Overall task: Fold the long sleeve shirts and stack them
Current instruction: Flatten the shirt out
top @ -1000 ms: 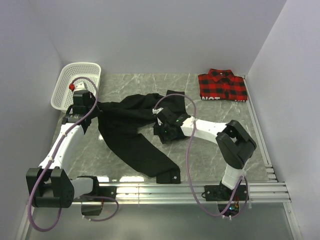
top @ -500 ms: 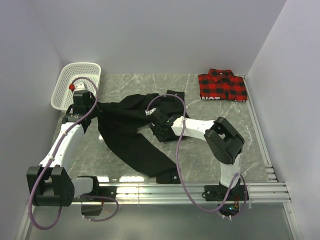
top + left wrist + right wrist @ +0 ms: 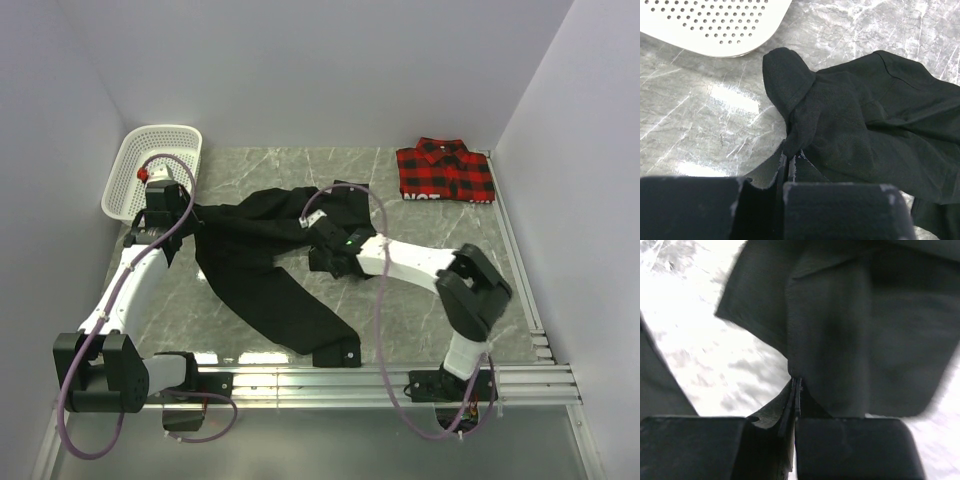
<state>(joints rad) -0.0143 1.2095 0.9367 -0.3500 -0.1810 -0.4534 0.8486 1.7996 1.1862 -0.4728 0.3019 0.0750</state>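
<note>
The black shirt (image 3: 262, 255) lies rumpled across the middle of the tabletop (image 3: 400, 310), one sleeve trailing to the near edge. The red-and-black plaid shirt (image 3: 445, 170) sits folded at the far right corner, well apart. Only the overhead view takes in the plaid shirt; only the wrist views show the pinch lines. Since a second ago the right tool (image 3: 796, 385) has shifted along the black shirt's right-hand edge and closed. Both tools are clamped on black fabric, the left tool (image 3: 790, 167) near the white mesh basket (image 3: 715, 25).
</note>
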